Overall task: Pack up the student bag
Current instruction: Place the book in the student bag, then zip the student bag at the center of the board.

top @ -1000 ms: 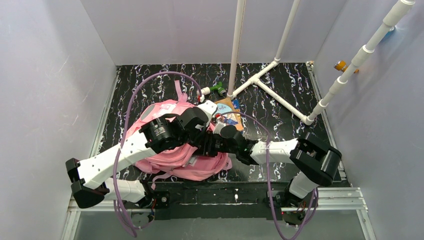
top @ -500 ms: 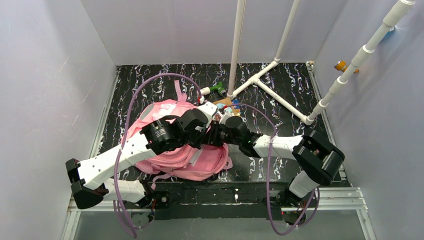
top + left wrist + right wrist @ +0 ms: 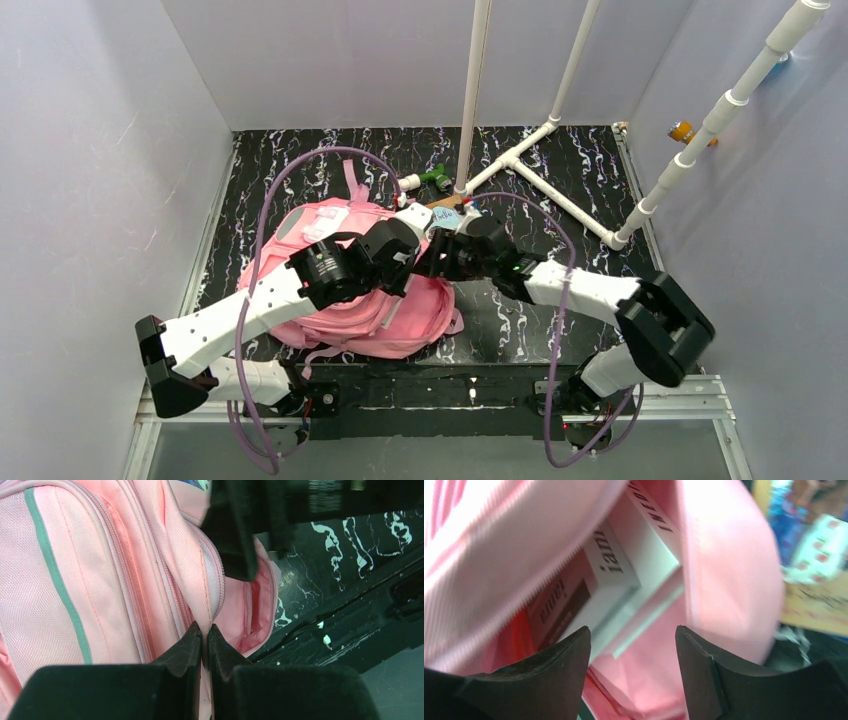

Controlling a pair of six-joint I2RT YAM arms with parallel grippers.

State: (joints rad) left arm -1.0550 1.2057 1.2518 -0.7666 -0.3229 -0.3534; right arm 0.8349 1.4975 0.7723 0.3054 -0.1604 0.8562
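My left claw [image 3: 205,630] is pinched shut on a fold of pink fabric at the rim of the student bag [image 3: 100,555], lifting that edge so the main compartment gapes. My right claw [image 3: 631,632] has its jaws apart with nothing between them, poised right at the mouth of that compartment. The bag lies on the black marbled table [image 3: 600,160], towards the left and close to my bases, with both my wrists meeting over its right-hand end. Inside the open compartment sit at least two white boxes [image 3: 616,572] with dark lettering, tilted against the pink lining; I cannot tell whether anything lies under them. I judge the step to be leaving these boxes inside, so the point is to come out cleanly: hold the left pinch high and steady so the mouth does not sag, draw the right claw straight back with its fingers clear of the boxes, and avoid hooking the zipper edge. Just past the bag's rim, a few colourful printed items [image 3: 819,550] lie on the table. The front pocket, marked by a green strip [image 3: 57,575], shows no gap from my left wrist.
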